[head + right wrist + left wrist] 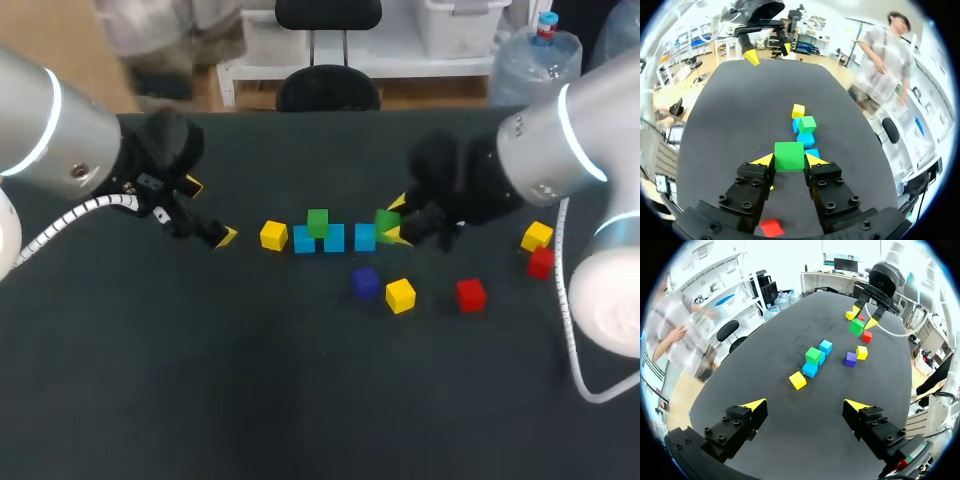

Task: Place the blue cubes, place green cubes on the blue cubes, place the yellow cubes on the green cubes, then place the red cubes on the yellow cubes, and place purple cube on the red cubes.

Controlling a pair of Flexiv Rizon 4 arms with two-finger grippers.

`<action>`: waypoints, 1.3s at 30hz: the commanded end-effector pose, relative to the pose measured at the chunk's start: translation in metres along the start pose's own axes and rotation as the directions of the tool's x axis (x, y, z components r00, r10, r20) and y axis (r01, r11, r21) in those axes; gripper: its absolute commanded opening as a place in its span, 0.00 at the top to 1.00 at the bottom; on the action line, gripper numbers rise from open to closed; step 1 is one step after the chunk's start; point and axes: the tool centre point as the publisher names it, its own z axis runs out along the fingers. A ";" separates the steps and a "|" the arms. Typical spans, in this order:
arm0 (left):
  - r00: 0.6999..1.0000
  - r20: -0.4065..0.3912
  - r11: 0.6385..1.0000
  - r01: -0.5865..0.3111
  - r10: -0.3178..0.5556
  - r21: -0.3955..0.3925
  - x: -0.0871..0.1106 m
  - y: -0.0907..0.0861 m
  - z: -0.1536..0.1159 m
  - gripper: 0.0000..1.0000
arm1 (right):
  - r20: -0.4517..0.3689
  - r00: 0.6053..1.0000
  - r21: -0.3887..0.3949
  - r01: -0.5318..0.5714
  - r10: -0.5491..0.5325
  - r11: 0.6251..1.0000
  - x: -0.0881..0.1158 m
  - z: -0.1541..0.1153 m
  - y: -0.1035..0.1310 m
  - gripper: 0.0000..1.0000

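Note:
Three blue cubes (333, 238) lie in a row at mid-table. One green cube (318, 222) rests on top of the row toward its left end. My right gripper (393, 221) is shut on a second green cube (387, 222), held well above and to the right of the rightmost blue cube (365, 237). The right wrist view shows this green cube (789, 156) clamped between both yellow tips, with the blue row (805, 139) just ahead. My left gripper (210, 211) stands open and empty left of the row; its tips (754, 404) are far apart.
A yellow cube (274, 235) sits just off the row's left end. In front of the row lie a purple cube (366, 282), a yellow cube (401, 295) and a red cube (471, 294). Another yellow cube (537, 236) and red cube (541, 262) sit at the right.

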 end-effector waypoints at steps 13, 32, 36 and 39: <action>1.000 0.005 1.000 -0.002 0.002 0.003 0.001 0.001 0.000 0.00 | 0.007 0.994 -0.409 0.102 -0.109 0.907 0.010 0.013 -0.036 1.00; 1.000 0.005 1.000 -0.002 0.002 0.003 0.001 0.001 0.000 0.00 | -0.041 0.993 -0.414 0.083 -0.109 0.907 0.002 0.046 -0.039 1.00; 1.000 0.005 1.000 -0.002 0.002 0.003 0.001 0.001 0.000 0.00 | -0.063 0.993 -0.388 0.070 -0.102 0.919 0.000 0.051 -0.040 1.00; 1.000 0.005 1.000 -0.002 0.002 0.003 0.001 0.001 0.000 0.00 | -0.078 0.992 -0.370 0.065 -0.100 0.927 0.000 0.054 -0.039 1.00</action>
